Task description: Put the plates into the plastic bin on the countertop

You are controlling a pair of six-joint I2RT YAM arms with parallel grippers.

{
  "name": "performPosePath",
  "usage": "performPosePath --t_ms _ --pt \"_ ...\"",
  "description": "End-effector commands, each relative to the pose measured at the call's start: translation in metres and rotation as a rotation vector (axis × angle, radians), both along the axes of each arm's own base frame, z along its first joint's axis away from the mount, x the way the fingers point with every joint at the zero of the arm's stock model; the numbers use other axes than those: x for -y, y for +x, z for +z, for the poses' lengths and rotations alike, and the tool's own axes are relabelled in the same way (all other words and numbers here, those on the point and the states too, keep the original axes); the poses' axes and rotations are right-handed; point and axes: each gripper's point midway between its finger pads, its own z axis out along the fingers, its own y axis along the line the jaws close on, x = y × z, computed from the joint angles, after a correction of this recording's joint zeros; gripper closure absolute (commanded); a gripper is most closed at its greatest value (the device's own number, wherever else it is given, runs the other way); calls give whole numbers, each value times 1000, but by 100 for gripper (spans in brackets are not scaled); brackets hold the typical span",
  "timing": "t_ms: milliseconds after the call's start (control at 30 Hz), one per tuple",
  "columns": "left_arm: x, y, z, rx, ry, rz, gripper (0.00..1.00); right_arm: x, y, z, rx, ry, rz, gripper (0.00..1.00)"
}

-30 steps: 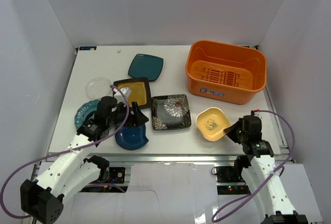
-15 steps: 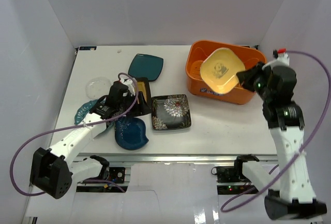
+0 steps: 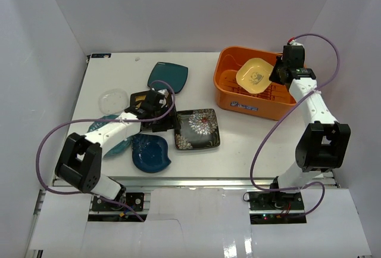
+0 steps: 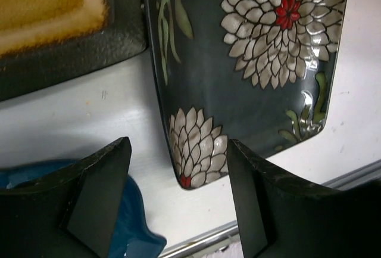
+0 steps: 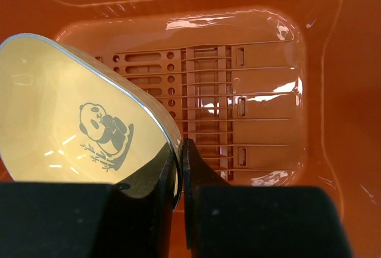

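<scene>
My right gripper (image 3: 275,74) is shut on the rim of the small yellow square plate (image 3: 253,75) with a panda print (image 5: 77,133), holding it tilted over the inside of the orange plastic bin (image 3: 237,96); the bin's ribbed bottom (image 5: 238,109) shows below. My left gripper (image 3: 159,115) is open and empty, just above the near left corner of the black floral square plate (image 3: 197,129), also in the left wrist view (image 4: 250,73). The black-rimmed yellow square plate (image 3: 144,100), the dark teal square plate (image 3: 167,75) and a blue roundish plate (image 3: 151,154) lie on the white countertop (image 3: 256,145).
A second blue plate (image 3: 98,130) lies partly under my left arm. A clear round lid (image 3: 113,99) lies at the left. White walls close in the countertop on three sides. The table's metal front edge (image 4: 196,237) shows under my left fingers.
My right gripper has carried the yellow panda plate from the countertop up and over into the bin. My left gripper has moved right from the blue plate to the floral plate's corner.
</scene>
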Motion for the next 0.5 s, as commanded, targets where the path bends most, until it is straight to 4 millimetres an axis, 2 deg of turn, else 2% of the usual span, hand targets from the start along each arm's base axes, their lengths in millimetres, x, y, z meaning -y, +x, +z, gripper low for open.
performPosePath --t_ms 0,33,67,100,133,167,267,333,367,400,433,467 --pt "10 19 7 55 24 5 24 8 13 22 95 -10 -17 86" --pt "12 22 7 59 29 6 24 7 12 20 90 -6 -16 76" --pt "13 23 3 55 40 7 25 6 10 22 95 0 -15 45" --pt "14 22 -5 37 52 4 26 10 7 20 91 13 -22 28" --pt "16 24 -7 40 54 7 26 16 6 23 101 21 -35 17" --pt "16 24 -11 36 60 14 28 15 3 35 133 31 -33 7" --pt "10 25 -22 41 83 51 30 3 -5 52 182 78 18 5" --pt "9 29 -22 67 73 74 31 -15 -18 68 240 147 83 5" --pt "8 24 -29 54 63 85 31 -23 -29 87 295 180 122 5" --pt "9 23 -31 53 47 88 32 -39 -34 97 338 247 177 6" --pt "14 26 -29 73 16 92 33 -47 -44 81 317 283 201 6" --pt "17 17 -37 48 -10 71 34 -56 -57 93 361 305 235 6"
